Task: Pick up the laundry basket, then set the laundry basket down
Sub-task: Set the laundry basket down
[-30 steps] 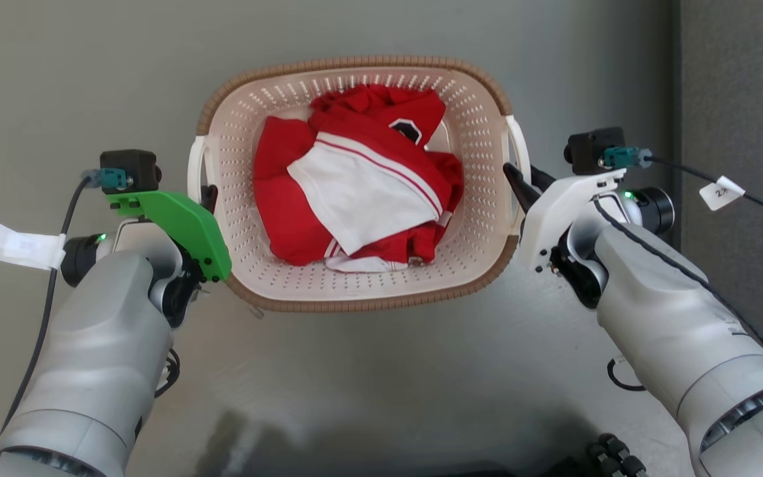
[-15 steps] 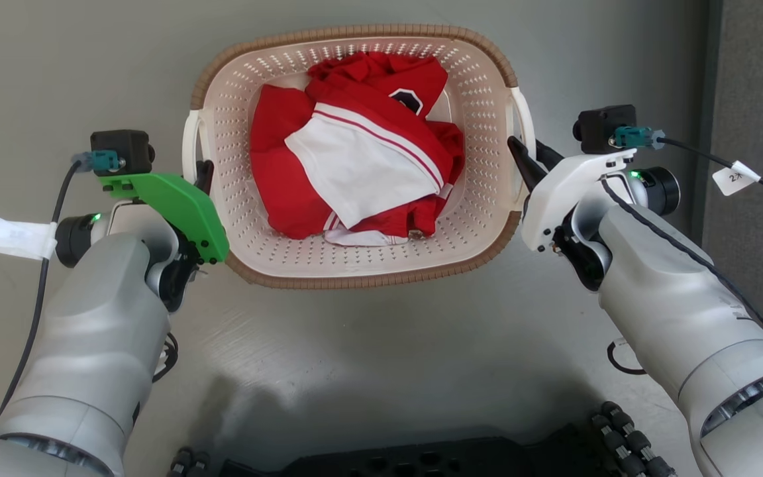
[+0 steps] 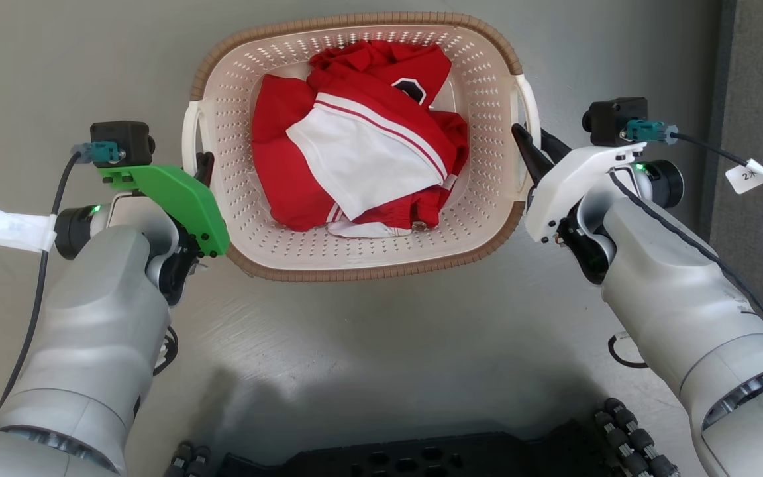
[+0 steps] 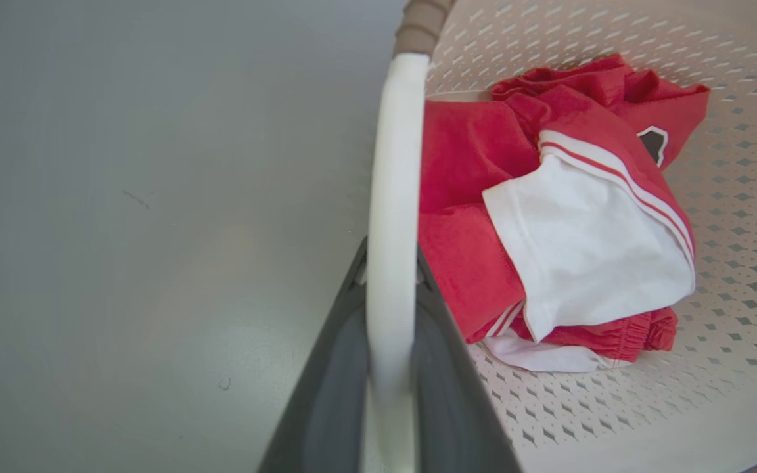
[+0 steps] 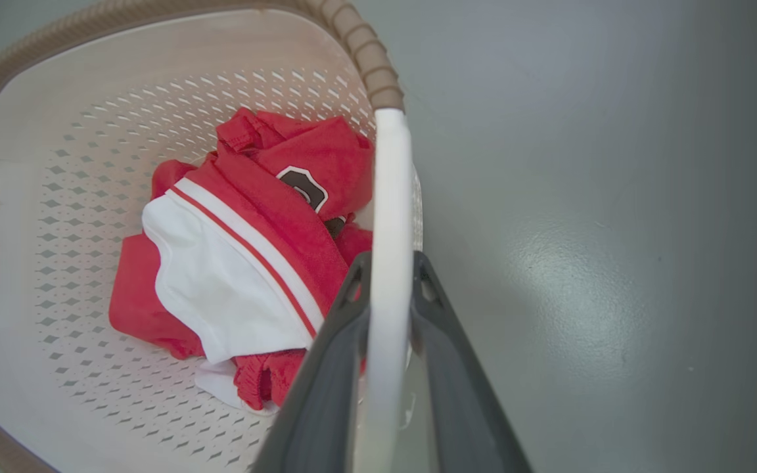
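Two claws grip the cream perforated plastic laundry basket (image 3: pixel 487 99) — left claw (image 3: pixel 206 162) on one white handle (image 3: pixel 189 132), right claw (image 3: pixel 531 136) on the other.

Left arm (image 3: pixel 103 318) and right arm (image 3: pixel 679 291) both stretched forward, each one gripping.

The left arm rises from the lower left, with a green cover (image 3: pixel 176 199) over its wrist. The left gripper (image 3: pixel 204 164) points down and slightly inward. In the left wrist view its two dark fingers (image 4: pixel 332 368) press either side of the laundry basket's (image 4: pixel 733 98) white left handle (image 4: pixel 391 164). The right arm comes up from the lower right under a white cover (image 3: pixel 570 182). The right gripper (image 3: pixel 532 142) angles down and leftward, its fingers (image 5: pixel 457 381) pinched on the right handle (image 5: pixel 388 197).
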